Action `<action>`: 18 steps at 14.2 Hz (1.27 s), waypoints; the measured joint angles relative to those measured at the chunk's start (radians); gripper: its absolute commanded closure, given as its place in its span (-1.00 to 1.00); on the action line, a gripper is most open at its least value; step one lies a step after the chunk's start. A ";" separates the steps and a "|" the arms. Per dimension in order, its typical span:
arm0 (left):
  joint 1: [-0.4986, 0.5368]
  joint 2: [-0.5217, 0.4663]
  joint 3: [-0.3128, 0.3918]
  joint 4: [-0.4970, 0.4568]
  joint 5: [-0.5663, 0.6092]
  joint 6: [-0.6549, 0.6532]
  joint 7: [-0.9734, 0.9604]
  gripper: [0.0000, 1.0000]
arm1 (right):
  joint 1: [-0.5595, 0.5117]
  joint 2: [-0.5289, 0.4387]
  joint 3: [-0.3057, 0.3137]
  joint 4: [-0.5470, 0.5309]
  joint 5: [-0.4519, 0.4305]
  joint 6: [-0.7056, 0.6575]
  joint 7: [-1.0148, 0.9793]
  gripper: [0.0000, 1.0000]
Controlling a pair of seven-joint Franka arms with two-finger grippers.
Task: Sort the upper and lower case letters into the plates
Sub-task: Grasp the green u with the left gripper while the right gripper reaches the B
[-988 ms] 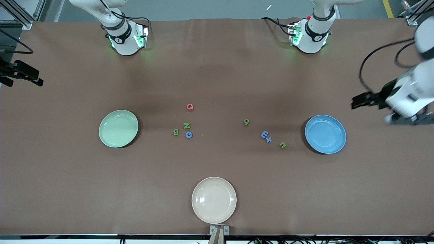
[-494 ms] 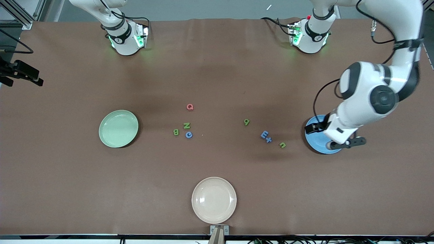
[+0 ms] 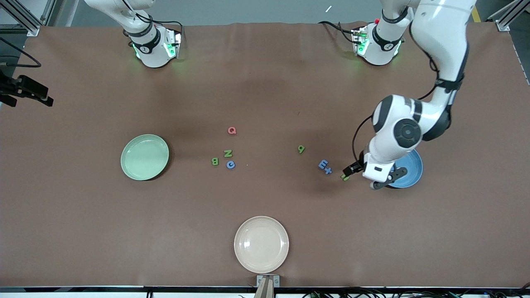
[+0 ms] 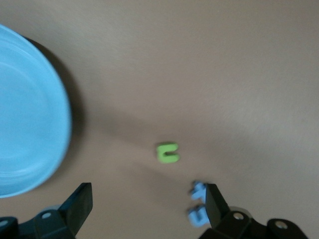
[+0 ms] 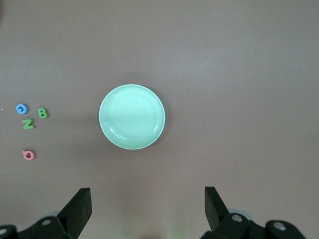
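Note:
My left gripper is open and empty, low over the table at the small green letter u, between it and the blue plate, which the arm partly hides. In the left wrist view the gripper has the u just ahead of its fingers, the blue plate beside it, and the blue E and t by one finger. The blue E, blue t and a green g lie close by. Red Q, green N, green B and blue c lie mid-table. My right gripper waits open, high at the left edge of the front view, clear of the mint green plate.
A beige plate sits at the table edge nearest the front camera. My black right gripper juts in at the right arm's end of the table. The two arm bases stand along the table's farthest edge.
My left arm has swung in from its end of the table, passed over the blue plate and come down beside the green u. The right arm and the letters have not moved.

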 measured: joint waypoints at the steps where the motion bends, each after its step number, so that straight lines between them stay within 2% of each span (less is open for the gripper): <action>1: -0.007 0.023 0.000 -0.005 0.000 0.040 -0.035 -0.91 | -0.008 0.019 -0.002 -0.001 0.000 0.001 0.000 -1.00; 6: -0.010 0.099 0.002 -0.007 0.000 0.111 -0.067 -0.65 | -0.032 0.159 -0.008 0.006 -0.004 0.031 -0.001 -1.00; 9: -0.013 0.113 0.002 -0.004 0.000 0.112 -0.067 -0.43 | -0.021 0.196 -0.002 0.012 0.000 0.032 0.006 -1.00; 13: -0.016 0.141 0.002 0.017 0.021 0.121 -0.067 -0.23 | 0.087 0.210 0.010 -0.034 0.073 0.127 0.184 -1.00; 15: -0.017 0.156 0.002 0.025 0.022 0.147 -0.067 0.04 | 0.141 0.230 0.013 -0.081 0.115 0.201 0.217 -1.00; 18: -0.017 0.160 0.003 0.030 0.023 0.151 -0.067 0.49 | 0.227 0.278 0.015 -0.140 0.131 0.335 0.283 -0.94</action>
